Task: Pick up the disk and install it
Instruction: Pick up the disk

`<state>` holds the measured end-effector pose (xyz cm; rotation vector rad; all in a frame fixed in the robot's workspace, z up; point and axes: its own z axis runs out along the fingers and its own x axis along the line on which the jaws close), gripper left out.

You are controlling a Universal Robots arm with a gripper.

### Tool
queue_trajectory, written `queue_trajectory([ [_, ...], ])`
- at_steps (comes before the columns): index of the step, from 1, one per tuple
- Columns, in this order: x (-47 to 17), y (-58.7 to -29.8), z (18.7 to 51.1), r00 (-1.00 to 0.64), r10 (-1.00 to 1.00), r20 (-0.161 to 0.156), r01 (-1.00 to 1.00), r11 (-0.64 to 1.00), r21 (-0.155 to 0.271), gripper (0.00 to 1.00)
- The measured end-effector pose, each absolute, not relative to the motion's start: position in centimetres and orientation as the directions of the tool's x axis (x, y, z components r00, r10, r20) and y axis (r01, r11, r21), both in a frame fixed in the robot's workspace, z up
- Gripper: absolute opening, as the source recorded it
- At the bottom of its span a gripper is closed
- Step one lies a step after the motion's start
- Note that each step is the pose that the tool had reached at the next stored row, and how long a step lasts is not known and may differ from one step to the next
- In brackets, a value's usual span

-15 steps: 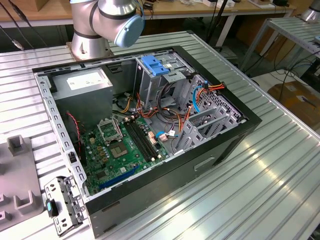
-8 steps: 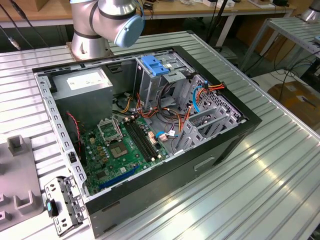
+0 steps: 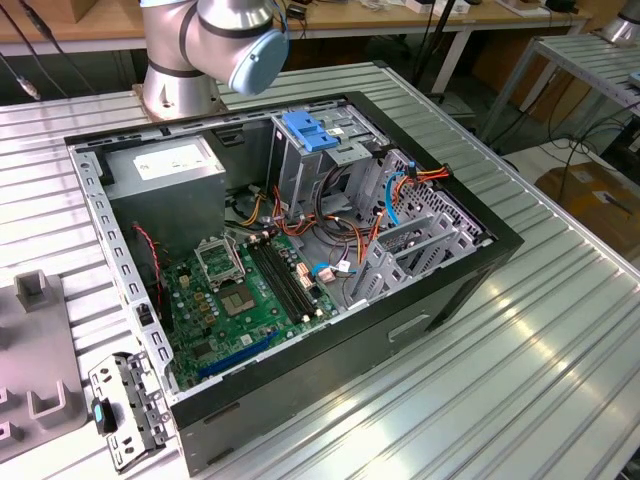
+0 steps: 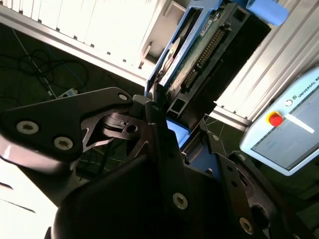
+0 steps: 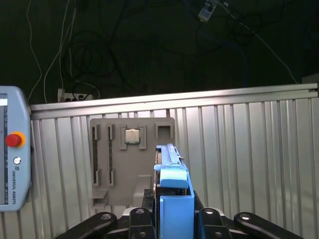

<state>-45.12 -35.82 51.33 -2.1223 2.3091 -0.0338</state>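
Note:
The disk (image 5: 172, 172) is lifted above the ribbed table, with my gripper (image 5: 172, 214) shut on it. In the first wrist view it stands edge-on, its blue side rail facing the camera between the black fingers (image 5: 214, 219). In the second wrist view the disk (image 4: 199, 55) shows its circuit-board side and blue rails, and the gripper (image 4: 172, 127) clamps its near end. In the exterior view the arm's base (image 3: 185, 60) stands behind the open computer case (image 3: 300, 250), whose metal drive cage (image 3: 300, 175) carries a blue tab.
Inside the case lie a grey power-supply box (image 3: 165, 170), a green motherboard (image 3: 240, 290) and bundled cables (image 3: 340, 225). A grey fixture plate (image 5: 130, 169) holding a processor chip (image 5: 132, 135) lies under the disk. A teach pendant (image 5: 12, 149) sits beside it. A metal bracket (image 3: 125, 405) lies near the case's front corner.

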Motion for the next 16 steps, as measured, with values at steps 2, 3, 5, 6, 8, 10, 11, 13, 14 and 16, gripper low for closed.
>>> queue_trajectory([
  [2,-44.8,-35.8,51.3,-0.084,-0.996,0.011,-0.996,0.084,-0.019,0.36],
  [3,-44.7,-35.8,51.3,-0.084,-0.996,0.011,-0.996,0.084,-0.019,0.36],
  [5,-44.5,-35.8,51.3,-0.084,-0.996,0.011,-0.996,0.084,-0.019,0.36],
  [6,-44.4,-35.8,51.3,-0.084,-0.996,0.011,-0.996,0.084,-0.019,0.36],
  [8,-44.2,-35.8,51.3,-0.084,-0.996,0.011,-0.996,0.084,-0.019,0.36],
  [10,-44.0,-35.8,51.3,-0.084,-0.996,0.011,-0.996,0.084,-0.019,0.36],
  [11,-43.9,-35.8,51.3,-0.084,-0.996,0.011,-0.996,0.084,-0.019,0.36],
  [13,-43.6,-35.8,51.3,-0.084,-0.996,0.011,-0.996,0.084,-0.019,0.36],
  [14,-43.5,-35.8,51.3,-0.084,-0.996,0.011,-0.996,0.084,-0.019,0.36],
  [16,-43.1,-35.8,51.3,-0.084,-0.996,0.011,-0.996,0.084,-0.019,0.36],
])
